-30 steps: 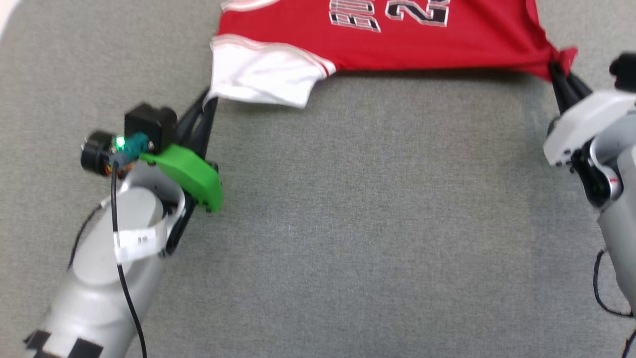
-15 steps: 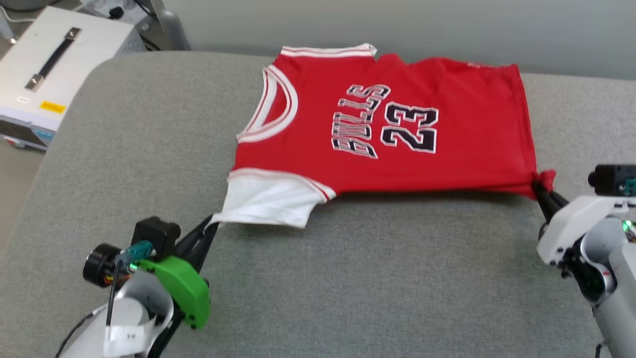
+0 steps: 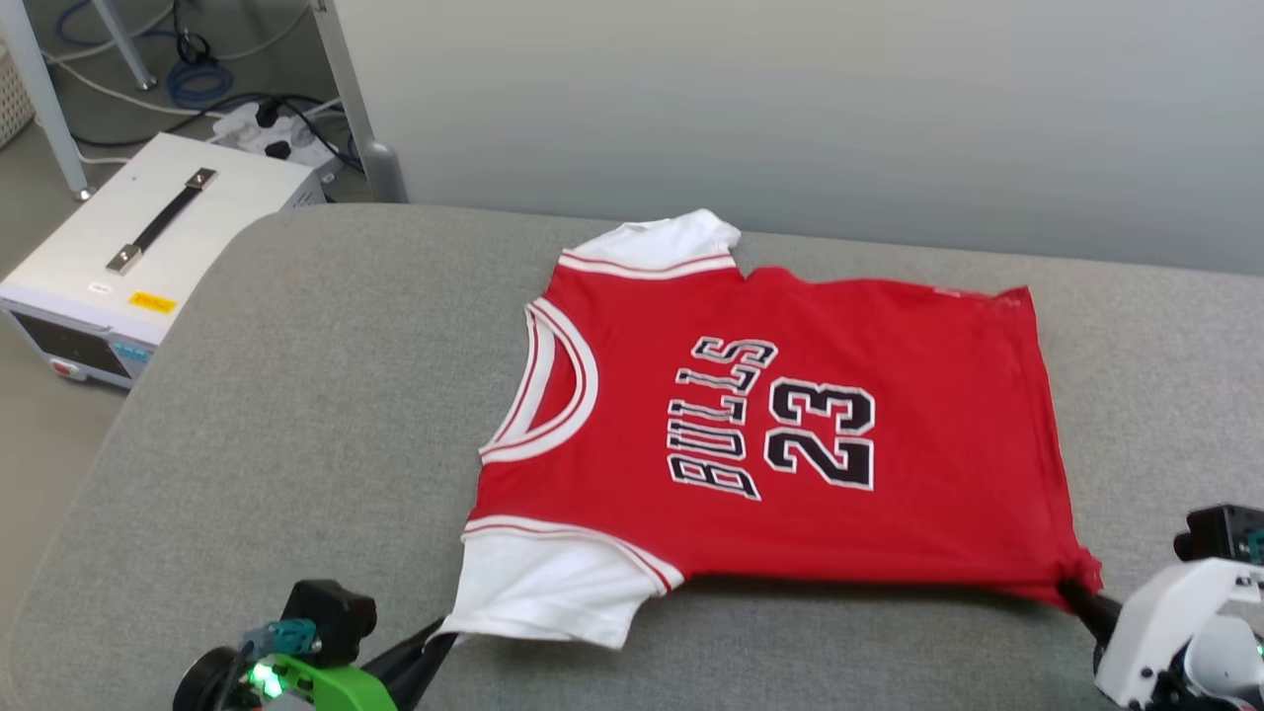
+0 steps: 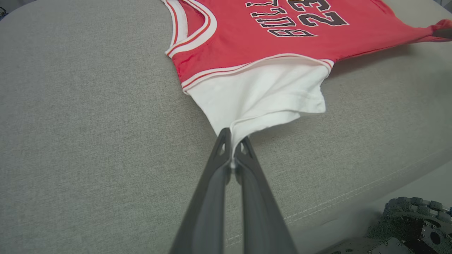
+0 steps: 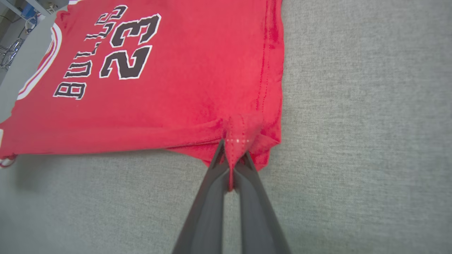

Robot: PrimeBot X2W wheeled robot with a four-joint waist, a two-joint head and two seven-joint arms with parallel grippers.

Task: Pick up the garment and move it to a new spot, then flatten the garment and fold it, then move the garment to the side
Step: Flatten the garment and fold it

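The garment (image 3: 790, 434) is a red jersey with white sleeves and a black "23". It lies spread face up on the grey cushioned surface (image 3: 296, 415), collar to the left. My left gripper (image 3: 442, 637) is shut on the edge of the near white sleeve (image 4: 261, 95), pinched between the fingertips (image 4: 226, 141). My right gripper (image 3: 1071, 592) is shut on the near hem corner of the garment (image 5: 243, 130), bunching the red cloth. The near edge is lifted slightly and stretched between the two grippers.
A white case (image 3: 138, 257) with a black handle stands on the floor beyond the surface's left edge. Cables and a metal leg (image 3: 355, 99) are behind it. A pale wall runs along the far side. The surface's front edge (image 4: 353, 197) is near the left gripper.
The head view has tilted up, so the whole garment, wall and floor now show. Both grippers keep their hold on the sleeve and hem corner.
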